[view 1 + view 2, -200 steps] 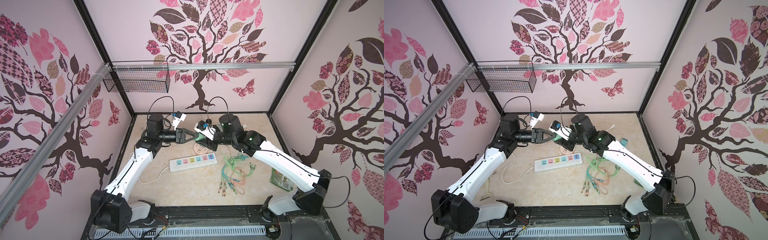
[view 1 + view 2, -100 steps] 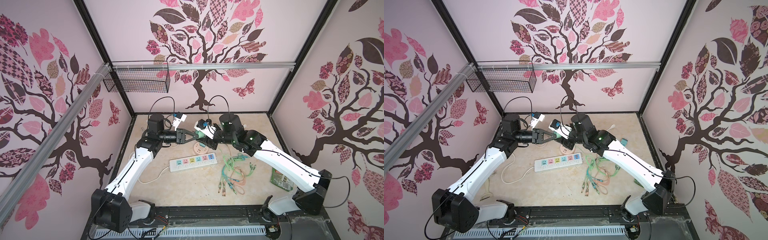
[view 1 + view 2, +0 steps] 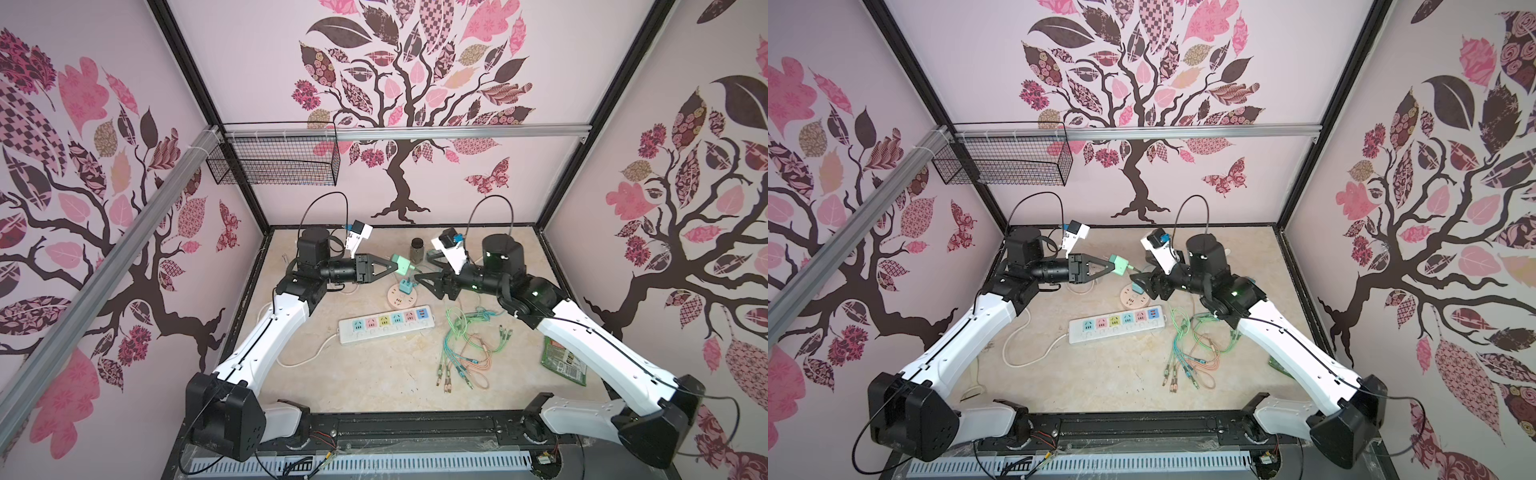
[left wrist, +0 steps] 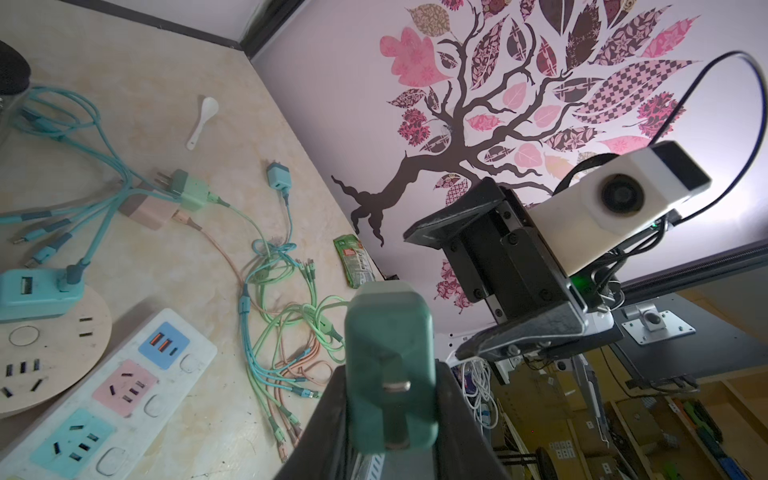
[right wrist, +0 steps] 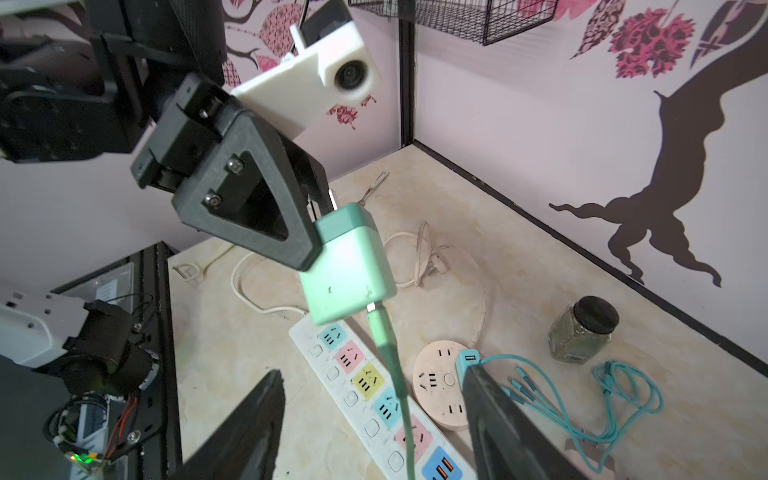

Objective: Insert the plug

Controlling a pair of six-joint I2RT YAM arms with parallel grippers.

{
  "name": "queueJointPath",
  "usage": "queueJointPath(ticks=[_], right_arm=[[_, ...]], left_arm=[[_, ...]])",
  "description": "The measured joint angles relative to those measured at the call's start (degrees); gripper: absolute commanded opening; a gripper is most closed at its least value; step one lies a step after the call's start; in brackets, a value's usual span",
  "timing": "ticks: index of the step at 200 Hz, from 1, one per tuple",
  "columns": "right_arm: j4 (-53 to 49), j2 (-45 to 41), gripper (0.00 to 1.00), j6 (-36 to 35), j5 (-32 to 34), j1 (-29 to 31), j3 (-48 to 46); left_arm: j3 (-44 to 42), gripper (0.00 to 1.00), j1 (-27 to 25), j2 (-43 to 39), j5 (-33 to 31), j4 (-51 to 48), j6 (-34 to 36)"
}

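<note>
Across the beige table (image 3: 374, 386), both arms reached toward the middle near the back wall, the left arm (image 3: 266, 332) from the left and the right arm (image 3: 594, 349) from the right, their tips facing each other and close together. On the table in front of them lay a white strip (image 3: 386, 324) with coloured sockets, its cord trailing off to the left. A loose tangle of green, teal and orange cables (image 3: 465, 345) sprawled just right of the strip. A round socket (image 3: 402, 296) sat just behind the strip, with a blue charger (image 3: 405, 286) standing in it. The left claw (image 3: 392, 266) was clamped on the plug (image 3: 402, 264), a mint-green cube pinched by its sides between the two black fingers. The plug hung in the air above the table, clear of every socket; in both top views it showed just behind the round socket. In the left wrist view its prongs pointed back toward the camera, and in the right wrist view a green lead hung from its near face. The right claw (image 3: 426, 284) had its jaws spread wide and gripped nothing; the lead passed between its fingers (image 5: 249, 424) without clear contact. A dark-lidded jar (image 3: 417, 249) stood behind the plug, and a green packet (image 3: 563, 359) lay by the right wall.
</note>
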Motion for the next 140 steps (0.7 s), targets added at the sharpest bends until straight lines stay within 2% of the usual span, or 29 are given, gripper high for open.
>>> queueJointPath(ticks=[42, 69, 111, 140], right_arm=[[15.39, -3.13, 0.7, 14.21, -8.98, 0.52, -9.25], [25.92, -2.03, 0.63, 23.54, -12.26, 0.5, -13.92], [41.33, 1.27, 0.61, 35.52, -13.31, 0.11, -15.91], [47.34, 1.7, 0.61, 40.39, -13.11, -0.26, -17.14]], left_arm=[[-3.45, 0.0, -0.09, 0.33, -2.51, 12.46, -5.7], [-6.69, 0.0, -0.76, 0.24, -3.82, 23.1, -9.77], [-8.9, 0.0, -3.96, -0.85, -5.84, 33.7, -12.83], [-11.52, 0.0, -4.74, -1.33, -8.26, 43.17, -16.35]])
